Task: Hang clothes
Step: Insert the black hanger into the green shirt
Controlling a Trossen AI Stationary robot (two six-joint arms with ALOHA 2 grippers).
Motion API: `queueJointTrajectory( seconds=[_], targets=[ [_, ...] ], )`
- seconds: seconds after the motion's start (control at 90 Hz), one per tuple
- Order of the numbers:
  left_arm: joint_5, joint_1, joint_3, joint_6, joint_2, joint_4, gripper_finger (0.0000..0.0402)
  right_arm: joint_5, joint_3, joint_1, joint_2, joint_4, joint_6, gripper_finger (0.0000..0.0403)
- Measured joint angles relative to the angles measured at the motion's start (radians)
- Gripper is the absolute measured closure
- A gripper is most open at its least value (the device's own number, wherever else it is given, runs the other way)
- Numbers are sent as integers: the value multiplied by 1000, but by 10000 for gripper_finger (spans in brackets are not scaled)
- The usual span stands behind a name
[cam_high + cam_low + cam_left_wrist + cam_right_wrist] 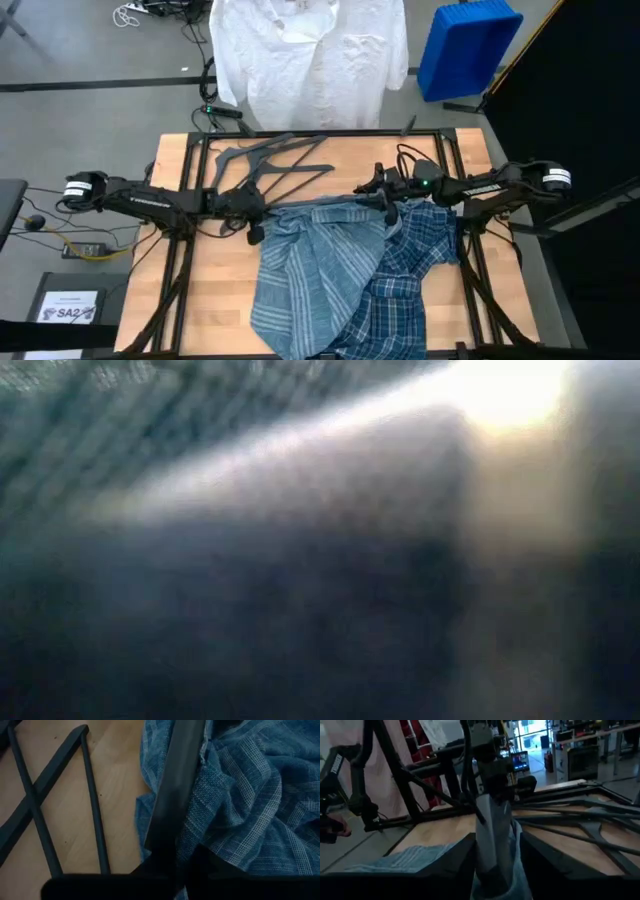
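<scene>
The light blue-grey striped shirt (315,270) lies crumpled on the wooden table, partly over the darker plaid shirt (410,270) at its right. Beyond the table's far edge the white shirt (310,60) hangs spread out. My left gripper (256,232) is at the striped shirt's left upper edge, shut on a dark hanger bar (172,795) that runs beside the cloth (250,810). My right gripper (388,205) is at the shirt's upper right edge, shut on the hanger's other end, with cloth around it. In the low view, something close to the lens hides everything. My left gripper has the dark hanger's flat bar (159,847) coming out from between its fingers and running away along the striped shirt's edge. The place of contact is dark, so the kind of hold cannot be told. My right gripper has the hanger's flat grey bar, with the striped shirt's cloth about it, between its two fingers, reaching in level from the table's right side. The bar rises between the fingers (455,870), with cloth along its side; the rest of the shirt lies on the table.
Loose dark hangers (270,160) lie crossed on the table's far left part. A blue bin (468,45) stands on the floor past the far right corner. Bare wood (200,280) shows left of the shirts. Black frame rails (470,160) border the table.
</scene>
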Motion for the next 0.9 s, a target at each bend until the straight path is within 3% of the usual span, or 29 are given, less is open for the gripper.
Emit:
queueJointTrajectory(
  seconds=[0.244,0.689,0.9],
  targets=[
    [0,0,0,0,0,-2,402,43,0,1,0,8,2,297],
    [4,0,0,-51,0,-18,402,4,1,0,0,-14,-49,387],
    [4,0,0,-52,0,-18,402,-6,2,-3,0,-22,-55,388]
  ],
)
